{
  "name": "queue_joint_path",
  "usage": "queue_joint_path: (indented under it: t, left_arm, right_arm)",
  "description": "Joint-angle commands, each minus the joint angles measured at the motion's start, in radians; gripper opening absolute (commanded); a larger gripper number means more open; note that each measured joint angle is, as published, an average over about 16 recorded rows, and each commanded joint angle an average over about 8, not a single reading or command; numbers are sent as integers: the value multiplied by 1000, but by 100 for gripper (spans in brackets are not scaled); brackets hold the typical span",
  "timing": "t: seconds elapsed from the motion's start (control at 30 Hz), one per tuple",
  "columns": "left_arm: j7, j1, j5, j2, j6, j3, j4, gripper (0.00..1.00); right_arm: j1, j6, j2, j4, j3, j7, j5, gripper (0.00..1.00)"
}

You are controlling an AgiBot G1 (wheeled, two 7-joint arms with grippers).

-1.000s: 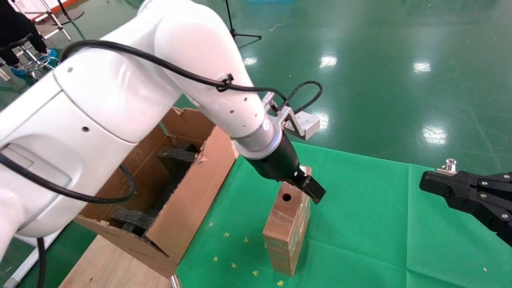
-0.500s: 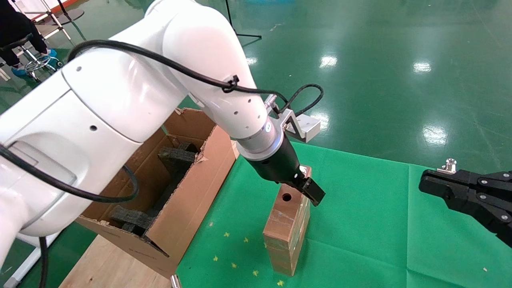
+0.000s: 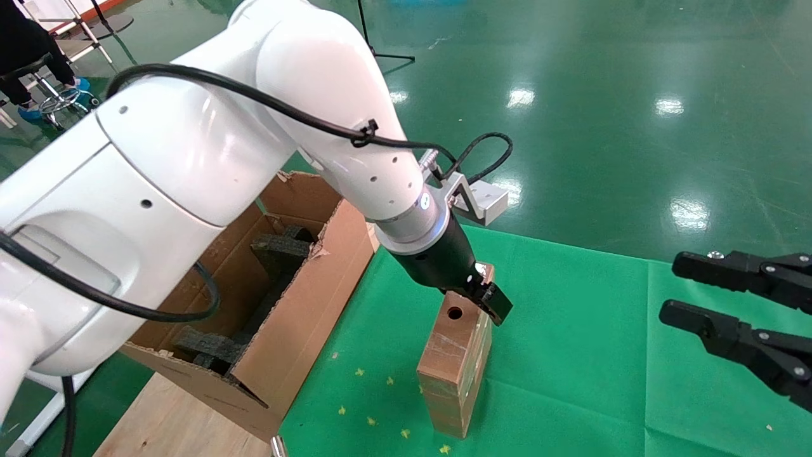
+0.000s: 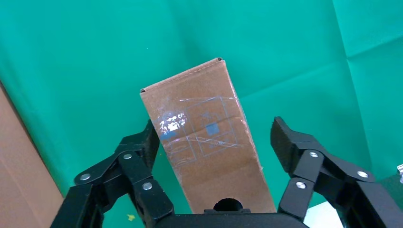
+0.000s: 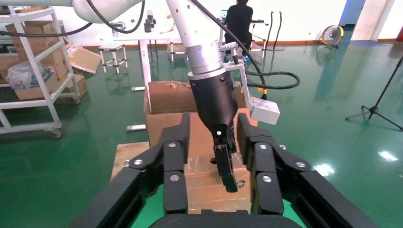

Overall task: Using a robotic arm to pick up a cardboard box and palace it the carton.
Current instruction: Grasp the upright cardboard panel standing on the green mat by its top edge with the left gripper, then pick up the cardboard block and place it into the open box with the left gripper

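Observation:
The cardboard box (image 3: 453,368) stands on its long narrow side on the green cloth, its round hole facing up. The white robotic arm (image 3: 285,95) reaches down to its far end. My left gripper (image 3: 482,295) is open and straddles that end. In the left wrist view the box (image 4: 209,142) lies between the fingers (image 4: 142,147); one pad is close against its side, the other stands apart. The carton (image 3: 304,298), with black foam inside, stands just left of the box. My right gripper (image 3: 674,287) is open and empty, hovering at the right.
The green cloth (image 3: 571,330) covers the table to the right of the box. A wooden board (image 3: 171,419) lies under the carton. A person on a stool (image 3: 25,44) and a tripod (image 3: 374,38) stand far back on the floor.
My right gripper has opened, its two fingers now spread apart. My left gripper has barely shifted over the box's far end.

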Motion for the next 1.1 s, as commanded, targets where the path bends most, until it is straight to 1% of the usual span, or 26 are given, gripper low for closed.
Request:
queue_joint_path:
  t: [0.03,0.53,0.63,0.7,0.77,0.87,1.0,1.1]
  left_arm:
    - [0,0,0,0,0,0,0,0]
    - [2,0,3,-3,-1,0,-4,0]
    - [27,-5,6,-13,-1,5,-20,0]
    - [65,-10,0,-33,-6,4,-44,0]
    - [124,-17,-15,-68,-13,-4,-79,0]
    - [242,-29,-66,-158,-35,-39,-146,0]
    - [420,-60,-161,-317,-62,-118,-210,0]
    - [543,-101,-216,-435,-68,-177,-220,0]
  right_arm:
    - [0,0,0,0,0,0,0,100]
    - [0,0,0,0,0,0,0,100]
    - [0,0,0,0,0,0,0,100]
    - [0,0,0,0,0,0,0,100]
    - [0,0,0,0,0,0,0,100]
    - [0,0,0,0,0,0,0,100]
    - [0,0,0,0,0,0,0,100]
    - [0,0,0,0,0,0,0,100]
